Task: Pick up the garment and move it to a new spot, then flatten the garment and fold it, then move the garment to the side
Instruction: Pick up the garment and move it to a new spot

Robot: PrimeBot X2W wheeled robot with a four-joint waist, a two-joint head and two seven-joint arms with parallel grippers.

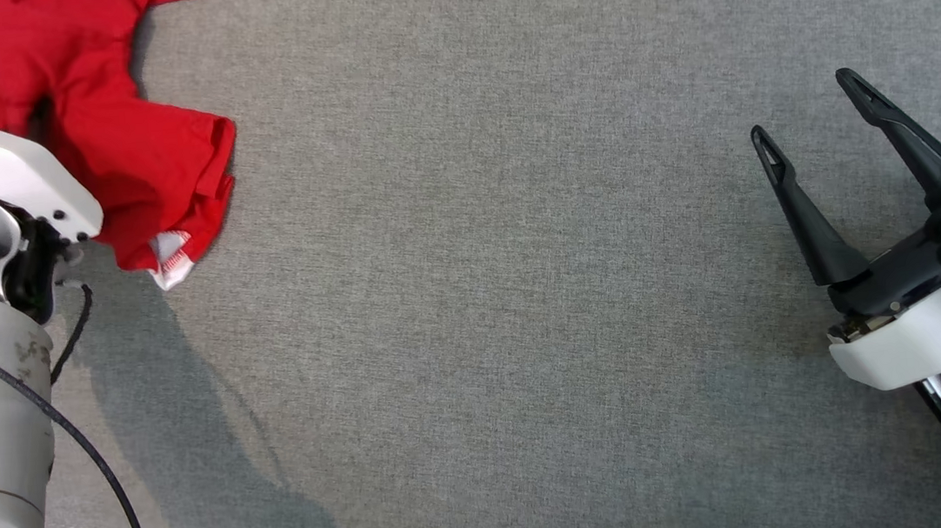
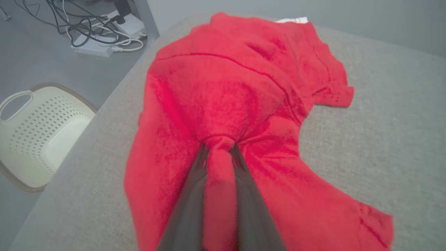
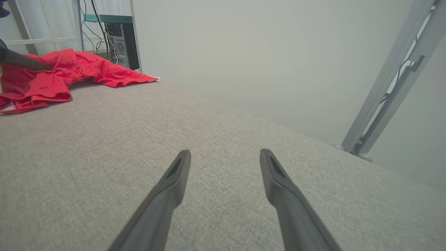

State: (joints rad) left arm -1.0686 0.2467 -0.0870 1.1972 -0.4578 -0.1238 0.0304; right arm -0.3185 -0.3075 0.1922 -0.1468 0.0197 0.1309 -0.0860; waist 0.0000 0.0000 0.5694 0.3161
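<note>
At the far left of a grey woven-fabric table surface [image 1: 528,310], a crumpled red knit garment [image 1: 126,151] lies near the back corner. The left gripper [image 2: 220,148] has its two dark fingers pinched on a bunched fold near the garment's middle, with cloth squeezed between them. To the right, well apart from the cloth, the right gripper [image 1: 802,104] hovers with fingers spread, holding nothing. This looks like the pick-up step, with the grasp made. The next move likely calls for lifting the fold and carrying the garment toward the bare centre.
</note>
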